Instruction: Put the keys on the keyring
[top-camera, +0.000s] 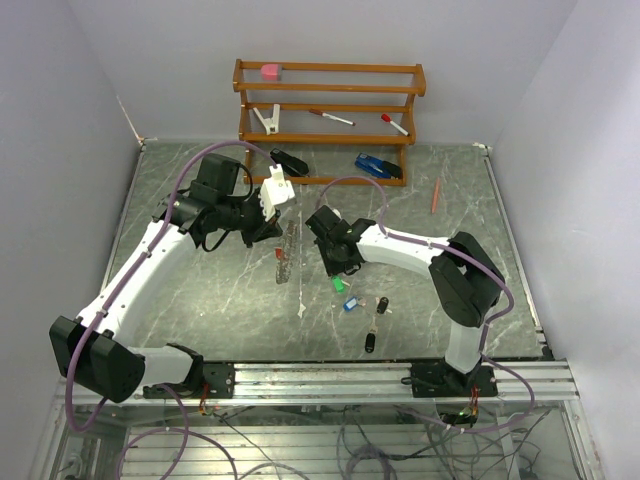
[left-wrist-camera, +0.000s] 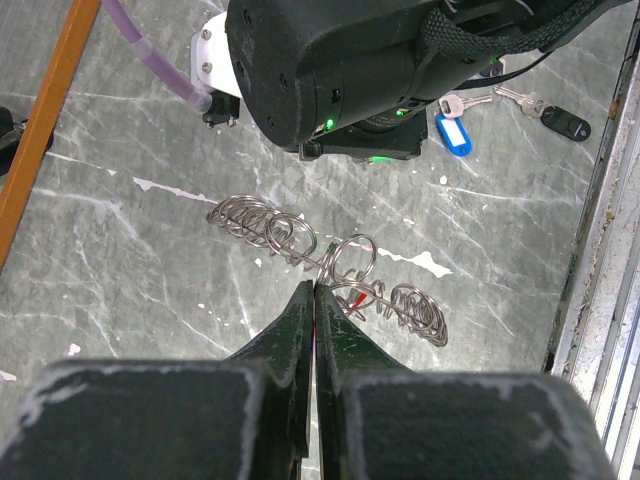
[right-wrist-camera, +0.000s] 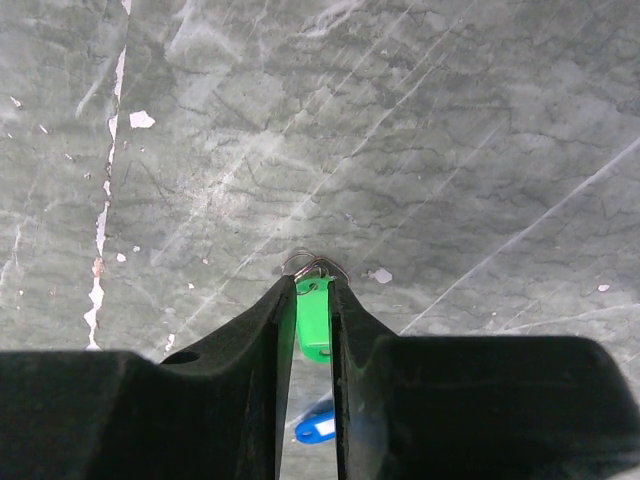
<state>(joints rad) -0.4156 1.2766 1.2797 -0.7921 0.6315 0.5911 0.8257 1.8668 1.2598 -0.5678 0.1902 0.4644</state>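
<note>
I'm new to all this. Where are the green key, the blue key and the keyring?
green key (right-wrist-camera: 313, 318): right wrist view, on its green plastic head.
blue key (left-wrist-camera: 453, 133): left wrist view, on its blue head.
keyring (left-wrist-camera: 262, 221): left wrist view, on a silvery loop of its rim.

Top cam: high, behind arm bases (top-camera: 447, 377), looking down across whole worktop (top-camera: 230, 300). Wrist cams sit close above it, looking down past left end effector (left-wrist-camera: 315, 290) and right end effector (right-wrist-camera: 313, 290). Top and left wrist share keyring (left-wrist-camera: 330, 265); blue key (top-camera: 349, 304) in all three.
</note>
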